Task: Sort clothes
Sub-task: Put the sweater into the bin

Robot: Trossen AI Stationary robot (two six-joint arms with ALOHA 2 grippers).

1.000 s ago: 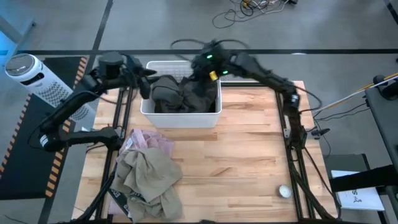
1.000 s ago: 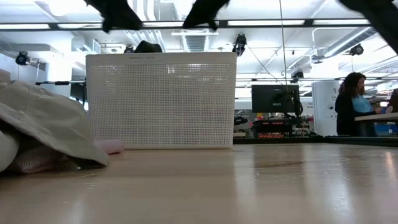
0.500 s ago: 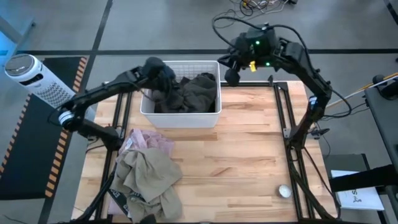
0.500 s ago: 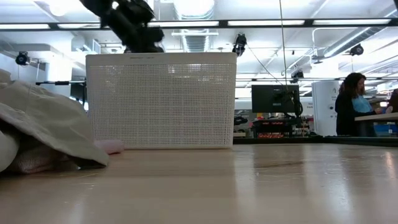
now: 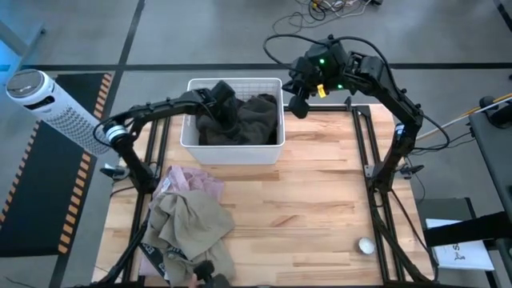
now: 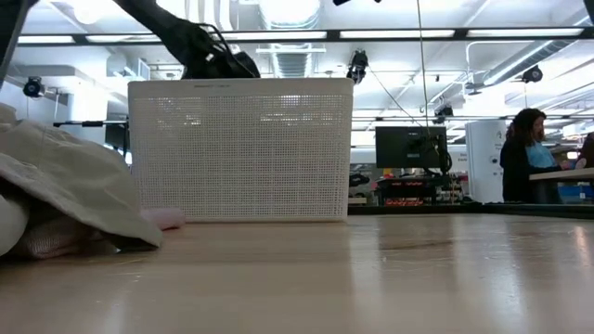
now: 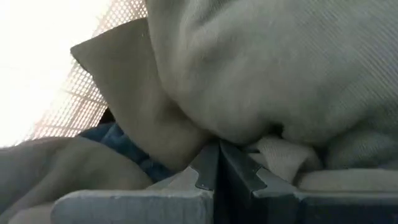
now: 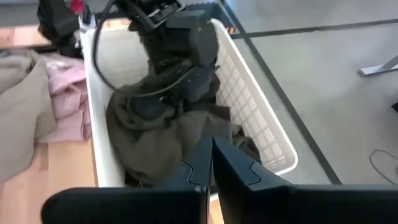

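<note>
Left claw (image 5: 218, 98) down inside white perforated plastic bin (image 5: 234, 152), fingers together, buried in heap of dark olive soft fabric garments (image 5: 252, 118); whether cloth is pinched, cannot tell. Right claw (image 5: 298, 104) together, beside bin's corner, empty. Khaki-tan and pale pink garments (image 5: 188, 212) piled on wooden bench (image 5: 320, 200). Cloth light, limp, drapes: pinch raised fold.

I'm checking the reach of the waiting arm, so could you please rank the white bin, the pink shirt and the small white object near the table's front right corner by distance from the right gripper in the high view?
From the right gripper, above the table's back edge:
1. White bin, just to its left.
2. Pink shirt, front-left of the bin.
3. Small white object, front right corner.
</note>
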